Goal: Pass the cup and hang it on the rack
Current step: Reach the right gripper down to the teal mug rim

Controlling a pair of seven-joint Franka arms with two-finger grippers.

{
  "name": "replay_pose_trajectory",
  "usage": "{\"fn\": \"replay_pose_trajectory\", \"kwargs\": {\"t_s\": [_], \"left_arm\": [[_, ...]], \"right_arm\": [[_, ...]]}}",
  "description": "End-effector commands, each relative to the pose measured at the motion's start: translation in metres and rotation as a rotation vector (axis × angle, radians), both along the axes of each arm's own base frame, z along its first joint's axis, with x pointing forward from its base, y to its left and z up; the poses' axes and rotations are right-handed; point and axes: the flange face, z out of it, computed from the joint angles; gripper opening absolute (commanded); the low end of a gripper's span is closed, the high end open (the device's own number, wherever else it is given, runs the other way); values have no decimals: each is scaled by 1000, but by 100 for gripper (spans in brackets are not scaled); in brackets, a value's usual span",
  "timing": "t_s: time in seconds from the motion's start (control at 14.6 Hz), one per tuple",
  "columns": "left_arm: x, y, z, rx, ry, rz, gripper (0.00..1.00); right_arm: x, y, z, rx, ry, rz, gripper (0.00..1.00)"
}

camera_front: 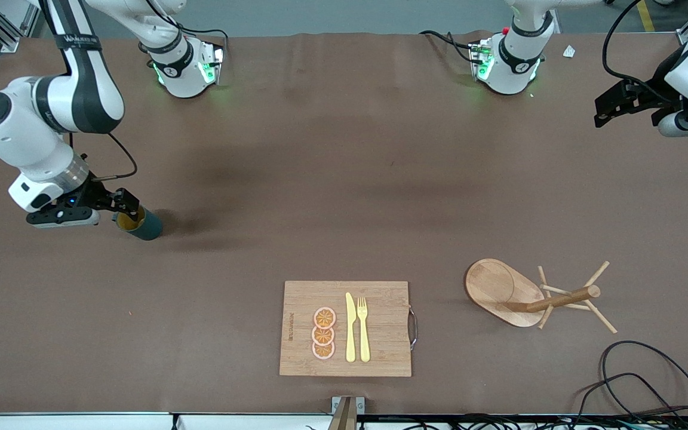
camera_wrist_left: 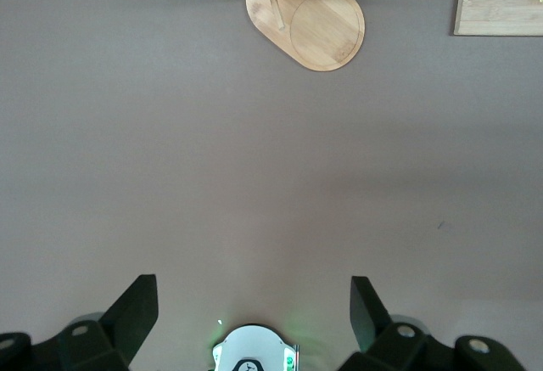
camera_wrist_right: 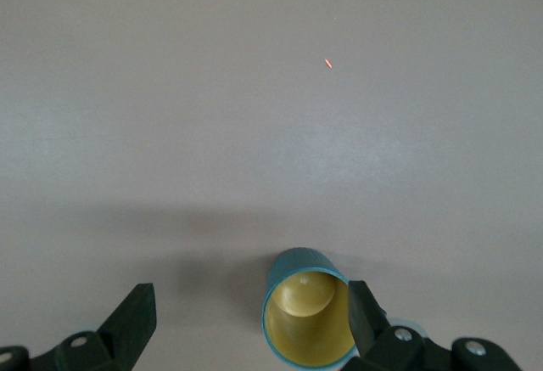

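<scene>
You are looking at a brown worktop [camera_front: 344, 179] with the cup [camera_front: 140, 224] standing upright at the right arm's end, its yellow inside showing. Your right tool [camera_front: 118, 206] is moving well above the cup's rim with its fingers spread apart; in the right wrist view one finger [camera_wrist_right: 361, 307] is showing just beside the cup [camera_wrist_right: 307, 316], while the other finger [camera_wrist_right: 136, 316] is standing well apart from it. The fingers are not gripping the cup.

Your left tool [camera_front: 610, 110] is hanging up in the air over the left arm's end of the worktop, waiting, its fingers [camera_wrist_left: 136, 311] spread wide and holding nothing.

The rack [camera_front: 535, 295] is standing toward the left arm's end of the worktop, nearer to the front camera than the cup, with its oval base flat on the surface and its thin pegs angling out from the post. No cup is hanging on it.

A cutting board [camera_front: 347, 328] is lying beside the rack, toward the middle of the worktop. It is carrying three orange slices [camera_front: 323, 333], a yellow knife [camera_front: 350, 327] and a yellow fork [camera_front: 363, 328] side by side.
</scene>
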Motion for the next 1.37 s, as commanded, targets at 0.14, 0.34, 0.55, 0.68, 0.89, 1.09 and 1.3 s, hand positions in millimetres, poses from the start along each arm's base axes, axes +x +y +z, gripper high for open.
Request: {"fn": "replay_pose_trajectory", "kwargs": {"t_s": [0.14,0.34,0.55,0.68,0.89,1.09,1.3], "left_arm": [[1,2,4,10,-6,-3,100],[2,2,5,5,-13,-4,100],[1,2,6,5,-15,-5,100],[1,2,5,5,-13,-5,100],[2,2,5,5,-14,-4,100],[1,0,6,5,-15,-8,100],[0,0,7,7,-17,-8,100]], "right_arm": [[-11,1,-37,12,17,-22,100],[-13,-3,-58,15,59,-27,100],[-16,-3,-64,15,73,-25,100],[-16,-4,-71,16,80,-27,100],[-17,-8,-83,18,98,-35,100],[-17,-7,-90,19,112,-32,100],[-16,-8,-96,19,121,-32,100]]}}
